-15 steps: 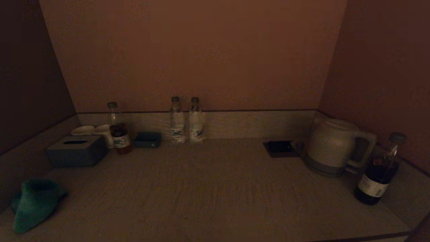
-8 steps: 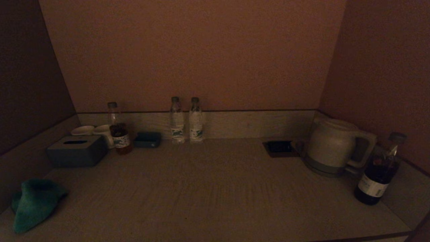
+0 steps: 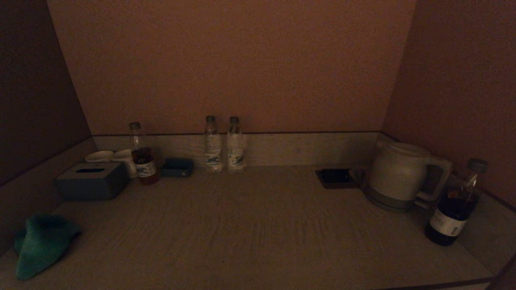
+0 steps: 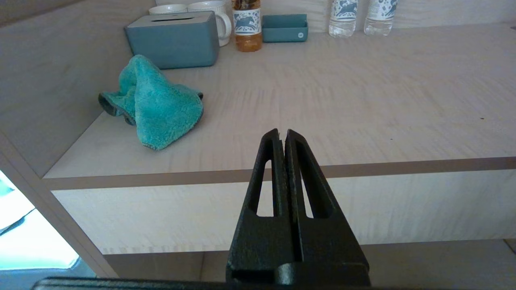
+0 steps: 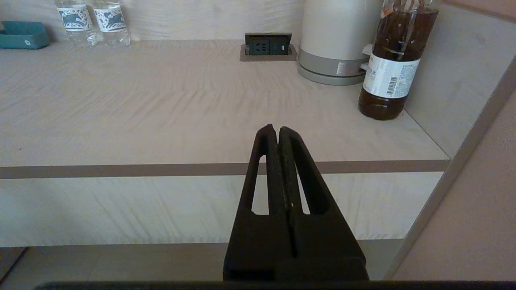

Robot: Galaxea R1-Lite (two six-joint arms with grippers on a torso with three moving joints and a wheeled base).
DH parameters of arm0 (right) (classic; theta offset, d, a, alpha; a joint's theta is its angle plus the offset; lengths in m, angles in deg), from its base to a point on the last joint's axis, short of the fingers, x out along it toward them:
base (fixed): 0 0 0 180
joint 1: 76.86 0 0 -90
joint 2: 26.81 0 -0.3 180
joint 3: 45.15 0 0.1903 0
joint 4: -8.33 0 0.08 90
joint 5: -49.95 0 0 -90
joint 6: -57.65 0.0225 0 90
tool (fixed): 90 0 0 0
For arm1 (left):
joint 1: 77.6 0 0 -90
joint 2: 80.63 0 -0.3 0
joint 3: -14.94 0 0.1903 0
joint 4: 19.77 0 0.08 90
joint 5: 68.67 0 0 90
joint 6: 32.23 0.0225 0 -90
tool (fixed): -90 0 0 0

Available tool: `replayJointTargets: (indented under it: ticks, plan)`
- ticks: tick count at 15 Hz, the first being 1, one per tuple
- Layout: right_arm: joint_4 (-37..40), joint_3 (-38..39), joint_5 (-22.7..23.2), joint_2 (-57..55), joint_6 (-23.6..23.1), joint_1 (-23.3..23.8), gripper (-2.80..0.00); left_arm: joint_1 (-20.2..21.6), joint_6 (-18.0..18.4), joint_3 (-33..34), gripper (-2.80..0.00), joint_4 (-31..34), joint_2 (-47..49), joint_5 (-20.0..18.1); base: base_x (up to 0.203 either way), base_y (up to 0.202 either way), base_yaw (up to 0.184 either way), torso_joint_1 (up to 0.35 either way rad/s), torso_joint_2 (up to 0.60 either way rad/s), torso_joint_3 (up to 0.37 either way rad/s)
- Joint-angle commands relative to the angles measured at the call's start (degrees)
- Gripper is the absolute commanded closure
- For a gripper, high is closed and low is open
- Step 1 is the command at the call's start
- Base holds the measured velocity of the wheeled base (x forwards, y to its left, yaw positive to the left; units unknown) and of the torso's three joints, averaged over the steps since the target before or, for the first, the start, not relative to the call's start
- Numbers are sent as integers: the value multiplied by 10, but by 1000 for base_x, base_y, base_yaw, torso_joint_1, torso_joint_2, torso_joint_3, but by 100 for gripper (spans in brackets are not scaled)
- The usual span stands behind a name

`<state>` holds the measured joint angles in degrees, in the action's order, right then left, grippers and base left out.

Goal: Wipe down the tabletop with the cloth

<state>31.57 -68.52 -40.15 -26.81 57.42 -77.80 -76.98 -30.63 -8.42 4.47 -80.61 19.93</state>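
Left tool (image 4: 282, 133) and right tool (image 5: 273, 129) both hang off the front edge of the counter (image 3: 258, 233), fingers pressed together w/ nothing between them, neither over the top. On the counter's near left corner lies the teal cloth (image 3: 40, 243) (image 4: 155, 104), crumpled, close to the left side wall; behind it sits the tissue box (image 3: 92, 181), and near right stands a dark bottle (image 3: 454, 205) beside the kettle (image 3: 399, 175). Far back vs. the rear wall: two water bottles (image 3: 223, 143) side by side, a small tray (image 3: 176, 167), an amber bottle (image 3: 142, 155) and mugs (image 3: 121, 158).
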Motion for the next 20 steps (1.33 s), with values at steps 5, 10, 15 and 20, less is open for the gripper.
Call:
replayJointTargets:
  ticks: [5, 10, 15, 20]
  plan:
    - [0, 0, 0, -1, 0, 0, 0, 0, 0, 0, 0, 0, 0, 0, 0, 0, 0, 0, 0, 0]
    - [0, 0, 0, -1, 0, 0, 0, 0, 0, 0, 0, 0, 0, 0, 0, 0, 0, 0, 0, 0]
    - [0, 0, 0, -1, 0, 0, 0, 0, 0, 0, 0, 0, 0, 0, 0, 0, 0, 0, 0, 0]
    - [0, 0, 0, -1, 0, 0, 0, 0, 0, 0, 0, 0, 0, 0, 0, 0, 0, 0, 0, 0]
